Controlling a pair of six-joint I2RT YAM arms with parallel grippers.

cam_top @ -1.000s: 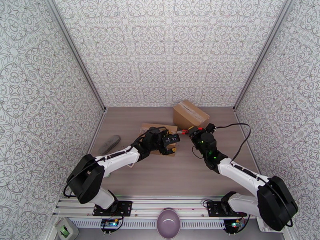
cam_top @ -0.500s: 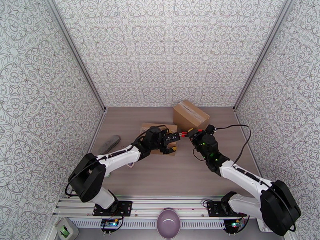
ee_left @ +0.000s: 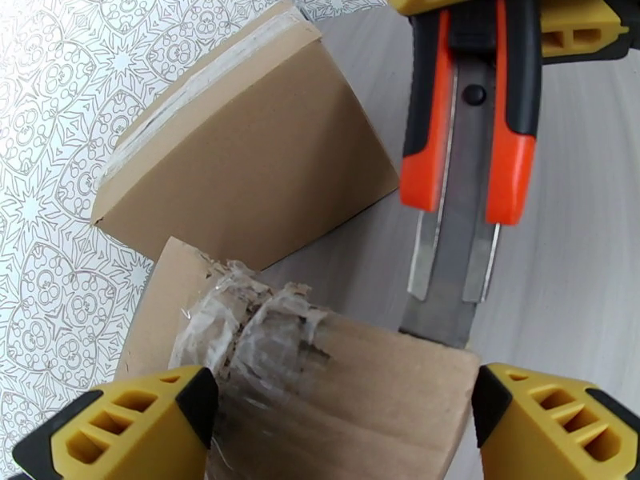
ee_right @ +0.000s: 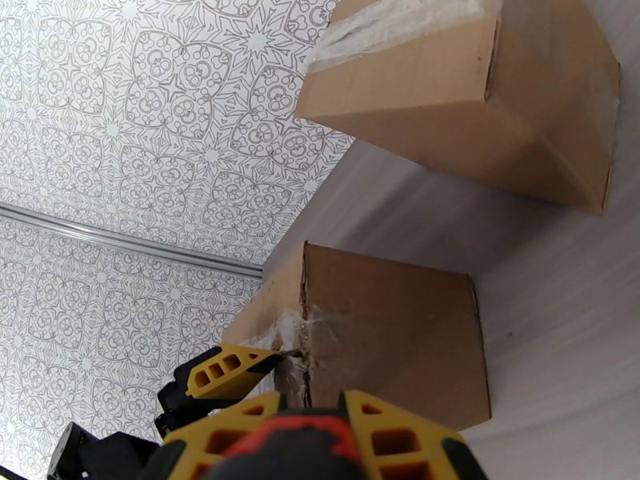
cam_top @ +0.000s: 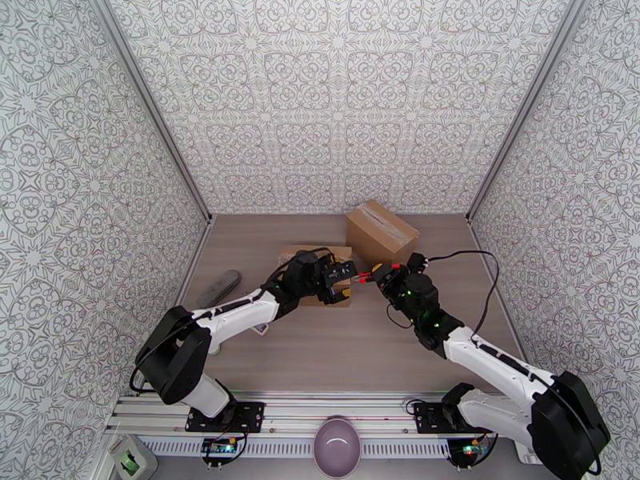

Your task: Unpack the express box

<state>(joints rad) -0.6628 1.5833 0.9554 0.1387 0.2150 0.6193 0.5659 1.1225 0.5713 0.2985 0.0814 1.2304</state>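
Note:
The express box (cam_top: 340, 253) lies flat at mid-table, torn clear tape (ee_left: 256, 330) along its seam. My left gripper (cam_top: 342, 280) stands open at the box's right end. Its yellow fingers (ee_left: 120, 426) sit to either side of the cardboard (ee_left: 360, 410); I cannot tell whether they press on it. My right gripper (cam_top: 384, 274) is shut on an orange-and-black box cutter (cam_top: 366, 275). The cutter (ee_left: 468, 154) points at the box, blade tip (ee_left: 436, 322) at its top edge. In the right wrist view the box (ee_right: 392, 338) lies just beyond my right gripper (ee_right: 308, 422).
A second, sealed cardboard box (cam_top: 382, 228) stands tilted close behind the first. A grey oblong object (cam_top: 218, 288) lies by the left wall. A purple bowl (cam_top: 336, 446) sits at the near rail between the arm bases. Patterned walls close in three sides.
My right gripper has moved left and nearer with the cutter, bringing the blade to the box's edge. The left gripper shifted slightly left and stayed open.

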